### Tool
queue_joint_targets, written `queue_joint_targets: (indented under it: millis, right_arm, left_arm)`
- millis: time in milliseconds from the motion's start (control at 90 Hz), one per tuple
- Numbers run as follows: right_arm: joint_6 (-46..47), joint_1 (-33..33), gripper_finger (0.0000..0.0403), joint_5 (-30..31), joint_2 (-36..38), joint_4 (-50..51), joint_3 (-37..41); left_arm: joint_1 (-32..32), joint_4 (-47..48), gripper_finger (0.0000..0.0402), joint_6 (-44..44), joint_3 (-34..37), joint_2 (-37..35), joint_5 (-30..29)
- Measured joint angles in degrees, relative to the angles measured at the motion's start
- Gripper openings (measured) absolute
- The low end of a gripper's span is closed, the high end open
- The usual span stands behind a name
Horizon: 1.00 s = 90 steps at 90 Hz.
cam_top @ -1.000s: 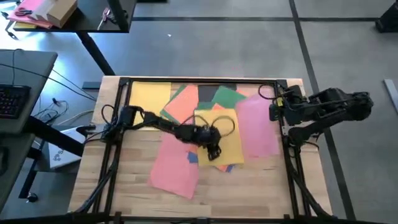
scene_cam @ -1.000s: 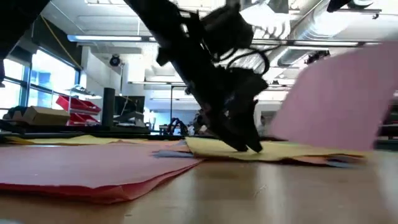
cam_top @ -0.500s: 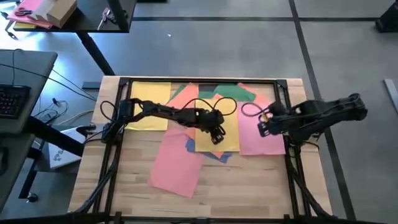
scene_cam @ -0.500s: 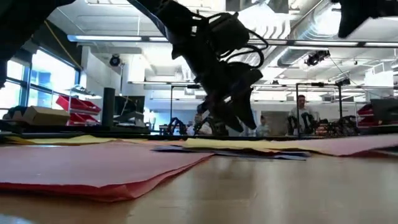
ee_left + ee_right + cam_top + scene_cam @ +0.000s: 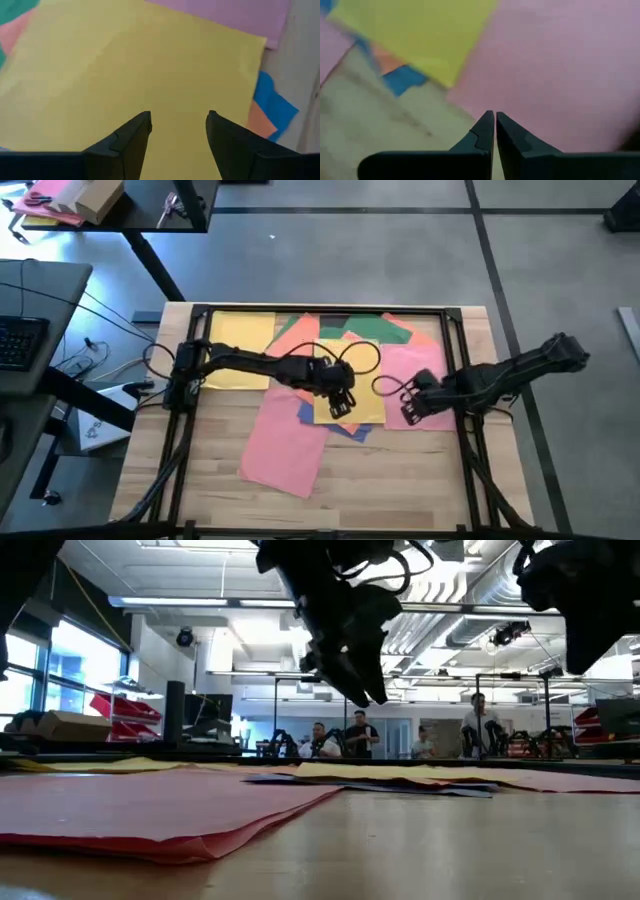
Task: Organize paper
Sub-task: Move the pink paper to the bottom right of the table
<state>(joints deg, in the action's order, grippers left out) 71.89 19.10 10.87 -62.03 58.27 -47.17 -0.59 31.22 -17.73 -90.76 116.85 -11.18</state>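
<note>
Several coloured paper sheets overlap on the wooden table. A yellow sheet (image 5: 368,398) lies in the middle on blue (image 5: 305,412) and orange ones. A pink sheet (image 5: 425,375) lies flat at the right and a salmon sheet (image 5: 285,445) at the near left. Another yellow sheet (image 5: 240,340), an orange sheet (image 5: 295,340) and a green sheet (image 5: 375,330) lie at the far side. My left gripper (image 5: 177,117) hangs open above the middle yellow sheet, clear of it in the low view (image 5: 365,690). My right gripper (image 5: 495,116) is shut above the pink sheet's near left corner, also raised.
A black rail frame (image 5: 190,380) borders the table on its left, far and right sides. Bare wood (image 5: 400,480) runs along the near edge. A desk with a keyboard (image 5: 20,340) stands off to the left. People stand in the room behind (image 5: 480,725).
My left gripper has risen off the middle yellow sheet and drawn a little toward the far edge. My right gripper has swung from the far right toward the near side and centre. The pink sheet, which stood tilted up, now lies flat.
</note>
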Motion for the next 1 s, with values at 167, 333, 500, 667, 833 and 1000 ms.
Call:
queue_joint_targets:
  millis: [167,333,500,667,833,1000]
  right_arm:
    - [-11.54,2.77,0.0017,-1.53,-5.71,-10.96,3.75]
    - [-25.29,5.77,0.0077,1.41,-11.70,-18.09,4.93]
    - [-34.39,8.68,0.0148,7.65,-16.67,-17.69,4.93]
    - [-39.31,10.29,0.0198,6.69,-23.01,-17.65,4.93]
    - [-37.09,11.03,0.0213,5.94,-28.75,-17.11,4.65]
    - [-32.08,11.12,0.0202,6.92,-30.77,-15.64,4.42]
  left_arm:
    - [-1.06,-5.75,0.0179,-4.33,3.59,2.60,0.79]
    - [-0.93,-5.73,0.0179,-6.01,4.74,6.43,2.80]
    - [-1.01,-6.51,0.0179,-5.71,4.39,8.88,4.62]
    - [-1.62,-6.78,0.0179,-5.67,4.41,9.60,4.32]
    - [-1.95,-7.68,0.0179,-5.67,4.52,9.59,3.98]
    - [-1.95,-7.81,0.0179,-5.57,4.57,9.65,4.20]
